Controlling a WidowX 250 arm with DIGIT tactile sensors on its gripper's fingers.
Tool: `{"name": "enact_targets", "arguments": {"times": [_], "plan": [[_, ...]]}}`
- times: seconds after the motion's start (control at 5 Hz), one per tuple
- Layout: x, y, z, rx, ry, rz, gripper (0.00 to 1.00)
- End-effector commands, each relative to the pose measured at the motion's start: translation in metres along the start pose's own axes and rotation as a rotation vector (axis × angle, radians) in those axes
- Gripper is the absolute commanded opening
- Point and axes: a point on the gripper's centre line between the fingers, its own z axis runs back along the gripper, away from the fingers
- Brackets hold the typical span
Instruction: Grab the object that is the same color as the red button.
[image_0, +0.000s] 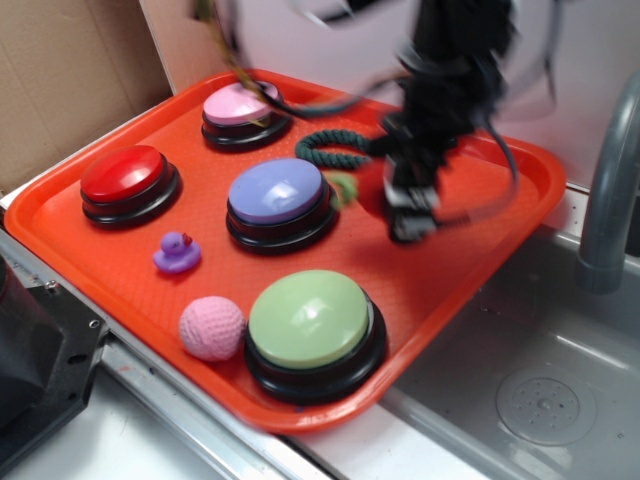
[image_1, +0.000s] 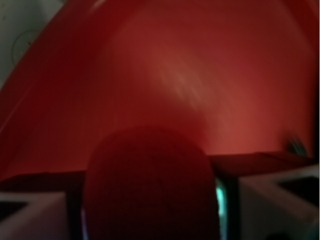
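Gripper (image_0: 412, 222) hangs over the right-centre of the red tray (image_0: 500, 250), arm blurred by motion in the exterior view. The wrist view shows a red fuzzy plush fruit (image_1: 150, 185) filling the lower middle of the frame between the two pale finger blocks (image_1: 272, 197), so the claw appears clenched on it; whether both pads press the plush, I cannot tell through the blur. In the exterior view the fruit itself is mostly hidden behind the arm; its green stem (image_0: 343, 188) shows just right of the blue button (image_0: 277, 190), and the dark green rope is a separate loop lying on the tray behind and left of the gripper. Red button (image_0: 124, 172) sits at the left of the tray, well apart, serving only as the colour reference. Pink button (image_0: 240, 103) at the far side, green button (image_0: 310, 318) at the near edge, pink ball (image_0: 212, 327) just beside it, purple duck (image_0: 176, 254) between ball and red button. Judgement: grasp likely made; whether the fruit is lifted clear of the tray is not readable.
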Motion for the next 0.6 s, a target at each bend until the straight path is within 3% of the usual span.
{"name": "enact_targets", "arguments": {"times": [0.0,0.2,0.4], "plan": [[-0.077,0.015,0.106,0.061,-0.043,0.467,0.00],[-0.104,0.020,0.122,0.042,-0.026,0.627,0.00],[-0.119,0.022,0.124,-0.008,-0.053,0.711,0.00]]}}
